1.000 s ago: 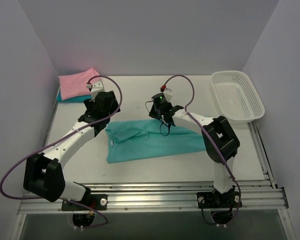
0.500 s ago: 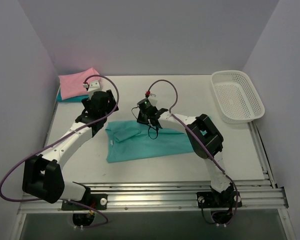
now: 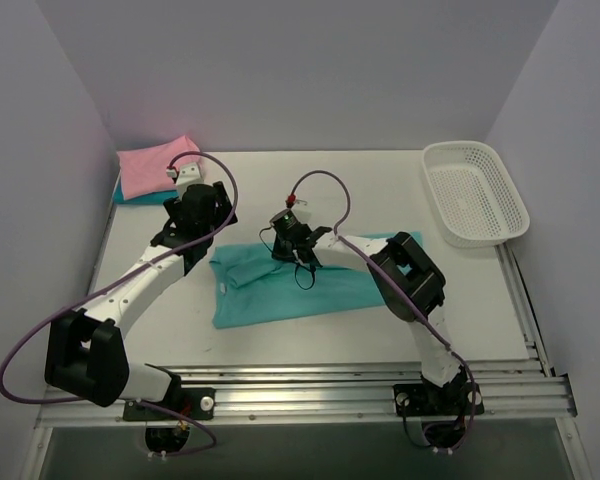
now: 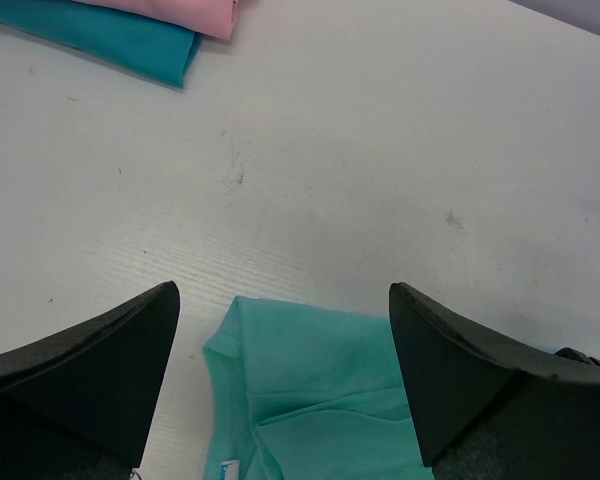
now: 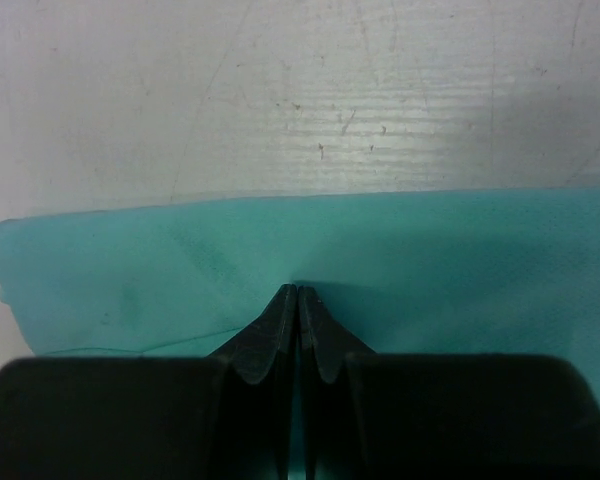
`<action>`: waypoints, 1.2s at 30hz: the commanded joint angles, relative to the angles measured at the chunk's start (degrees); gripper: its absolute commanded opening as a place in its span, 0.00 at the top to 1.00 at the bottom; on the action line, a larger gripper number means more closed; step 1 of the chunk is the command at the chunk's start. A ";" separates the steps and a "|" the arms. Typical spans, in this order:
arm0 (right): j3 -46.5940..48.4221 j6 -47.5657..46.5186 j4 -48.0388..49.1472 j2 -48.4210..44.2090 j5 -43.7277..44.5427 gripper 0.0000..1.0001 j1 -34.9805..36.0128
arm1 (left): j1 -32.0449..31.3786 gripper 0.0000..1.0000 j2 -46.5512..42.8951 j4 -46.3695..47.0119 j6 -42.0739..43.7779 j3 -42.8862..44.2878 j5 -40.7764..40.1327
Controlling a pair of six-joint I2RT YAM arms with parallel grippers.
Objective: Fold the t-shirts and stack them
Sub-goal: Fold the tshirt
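Since most of the action sits mid-worktop, that's the place to start. A teal-green short-sleeved cloth t-shirt (image 3: 280, 290) is spread flat on the white worktop (image 3: 380, 190). It is stretched left to right, a bit nearer the front edge than the back, and its left end is rumpled and doubled over.

The right gripper (image 5: 298, 292) is parked over the shirt's far edge, roughly halfway along. Its fingers are squeezed fully together, and none of the teal-green cloth is caught at the tips. No pucker can be seen there in the right wrist view.

The left gripper (image 4: 282, 292) is held over the shirt's far-left corner. Its fingers are spread wide and nothing is held between them. Only bare worktop and the shirt's corner are framed in the gap. The tips don't touch the cloth.

Up in the far left corner, a folded pink cloth t-shirt (image 3: 155, 165) is stacked on a folded darker teal-blue cloth t-shirt (image 3: 140, 197), whose edge is left peeking out on the near side.

A white plastic mesh basket (image 3: 475, 190) is set in the far right corner, well apart from everything else.
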 commanded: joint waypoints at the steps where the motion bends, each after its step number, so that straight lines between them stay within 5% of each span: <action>1: -1.68 0.36 -0.83 -5.99 0.79 1.00 1.17 | 0.49 0.06 -1.46 2.58 0.55 0.10 0.45; 21: -14.78 -1.57 -4.44 -24.98 7.64 1.00 3.02 | 0.66 0.05 -1.90 2.93 0.55 -0.43 0.45; 23: -14.52 -2.01 -4.70 -24.90 8.08 0.85 2.75 | 0.66 0.05 -1.81 3.19 0.55 -0.43 0.98; 24: -14.00 -2.62 -4.79 -24.20 7.82 0.68 2.84 | 0.66 0.05 -1.63 3.19 0.55 -0.43 1.07; 25: -13.38 -2.97 -4.96 -23.76 7.56 0.32 2.84 | 0.66 0.05 -1.55 3.19 0.55 -0.34 1.07; 27: -11.71 -3.41 -4.79 -22.62 7.12 0.15 3.28 | 0.66 0.05 -1.55 3.02 0.37 -0.43 1.07; 36: -1.52 -5.79 -5.67 -12.87 4.83 0.14 4.50 | 0.75 0.05 -2.16 3.19 0.46 -0.78 0.98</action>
